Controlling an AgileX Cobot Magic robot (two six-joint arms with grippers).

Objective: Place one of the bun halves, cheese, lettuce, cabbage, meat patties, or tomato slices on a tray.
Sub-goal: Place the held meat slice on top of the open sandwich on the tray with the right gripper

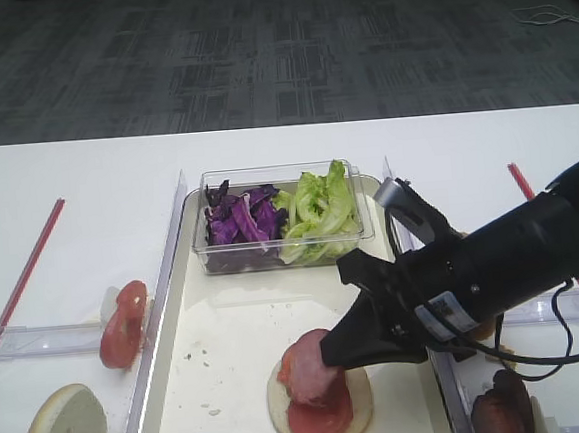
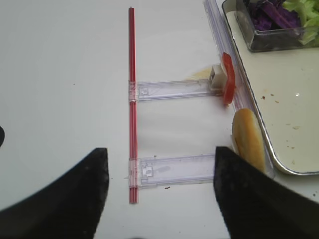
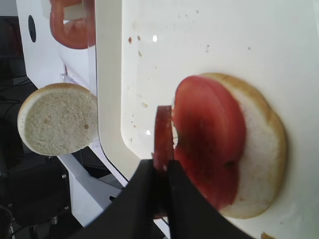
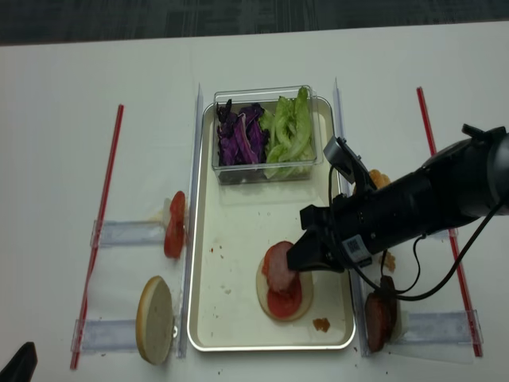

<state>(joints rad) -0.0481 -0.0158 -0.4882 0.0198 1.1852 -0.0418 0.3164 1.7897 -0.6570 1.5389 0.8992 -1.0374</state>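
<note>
One meat patty (image 3: pixel 163 135) sits pinched in the right end effector (image 3: pixel 160 174), above the tray (image 3: pixel 110 99).

The right arm (image 4: pixel 429 203) is reaching in from the right and sloping down toward the middle. Its gripper (image 3: pixel 162 172) is pinching a patty (image 3: pixel 162 137) on edge between closed jaws, with the black fingers (image 3: pixel 187 204) lying side by side. The left gripper (image 2: pixel 159 194) is hanging with its two dark fingers (image 2: pixel 249 199) spread wide apart, holding nothing.
</note>
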